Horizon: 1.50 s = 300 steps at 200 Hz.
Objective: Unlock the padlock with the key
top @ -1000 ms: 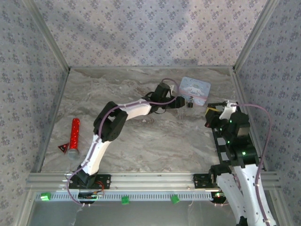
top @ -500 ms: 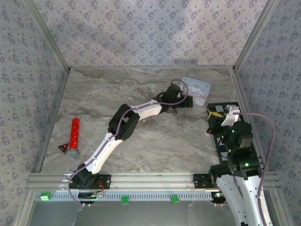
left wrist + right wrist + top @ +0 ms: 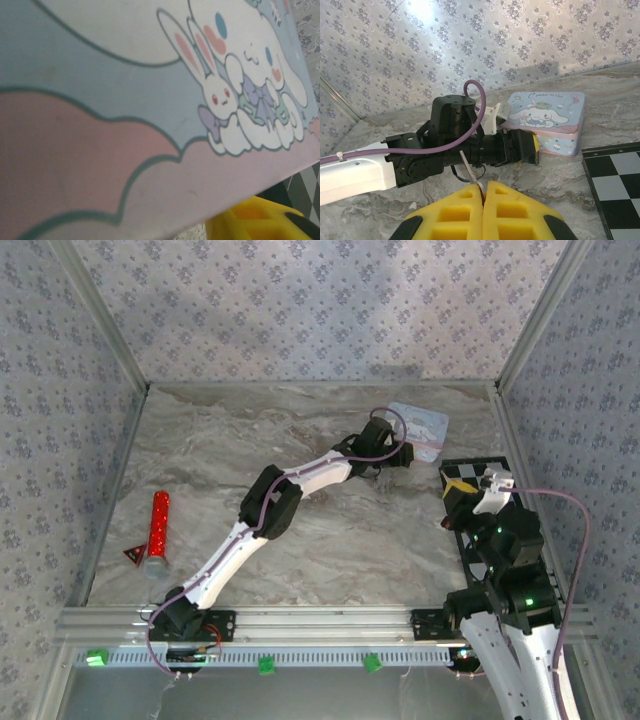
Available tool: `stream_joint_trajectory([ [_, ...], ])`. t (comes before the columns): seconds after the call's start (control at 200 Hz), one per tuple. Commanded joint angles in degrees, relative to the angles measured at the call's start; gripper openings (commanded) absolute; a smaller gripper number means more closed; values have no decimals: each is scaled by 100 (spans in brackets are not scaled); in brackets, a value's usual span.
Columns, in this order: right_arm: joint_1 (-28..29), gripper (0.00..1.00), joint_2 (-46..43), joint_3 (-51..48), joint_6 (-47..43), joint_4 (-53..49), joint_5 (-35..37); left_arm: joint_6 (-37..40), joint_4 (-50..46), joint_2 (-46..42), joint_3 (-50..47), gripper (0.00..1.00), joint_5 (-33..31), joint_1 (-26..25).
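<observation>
The key (image 3: 469,170) is clamped in the closed right tool (image 3: 482,190), ahead of which the left tool (image 3: 530,147) is seen just beside the tin (image 3: 547,117). Its state, and where the padlock lies, cannot be told. The keyhole should be presented squarely before the blade is advanced.

The table (image 3: 320,540) looks like smooth, marble-patterned stone with a soft sheen. The tin (image 3: 547,117), right of centre in the right wrist view, has a smooth, satin printed lid. The right gripper (image 3: 483,187) has matt yellow plastic fingers (image 3: 512,207) pinching a thin, shiny metal key (image 3: 468,169). The left arm (image 3: 350,172) has a glossy white plastic shell.
</observation>
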Motion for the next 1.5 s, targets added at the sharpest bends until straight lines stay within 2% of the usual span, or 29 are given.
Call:
stream_joint_trajectory([
  [0.0, 55, 0, -50, -33, -59, -51, 97, 37, -295, 216, 217, 37, -35, -123],
  [0.32, 77, 0, -39, -58, -44, -57, 79, 62, -389, 56, 115, 16, -126, -116],
  [0.47, 77, 0, 112, -183, 82, -20, -95, -11, 38, -492, -705, 12, -394, -60],
  [0.58, 74, 0, 372, -348, 349, 76, -393, -247, 718, -1077, -1698, 10, -416, 101],
  [0.865, 227, 0, 1543, -690, 991, 904, -1305, -551, 2103, -3188, -5254, 6, -826, 750],
  [0.98, 290, 0, 2188, -638, 1054, 1188, -1541, -588, 2278, -4007, -6501, 5, -919, 1060],
  [1.124, 596, 0, 2848, -448, 983, 1337, -1472, -606, 2128, -5019, -7731, 3, -1232, 1259],
  [1.239, 1026, 0, 3257, -319, 966, 1446, -1213, -862, 1762, -5558, -8276, 1, -1363, 1203],
  [1.384, 1379, 0, 3826, -203, 1150, 1649, -1271, -937, 2037, -5613, -8388, 3, -638, 708],
  [1.494, 1413, 0, 4425, -36, 1317, 1416, -1640, -1119, 2123, -5485, -8314, 2, -529, 294],
])
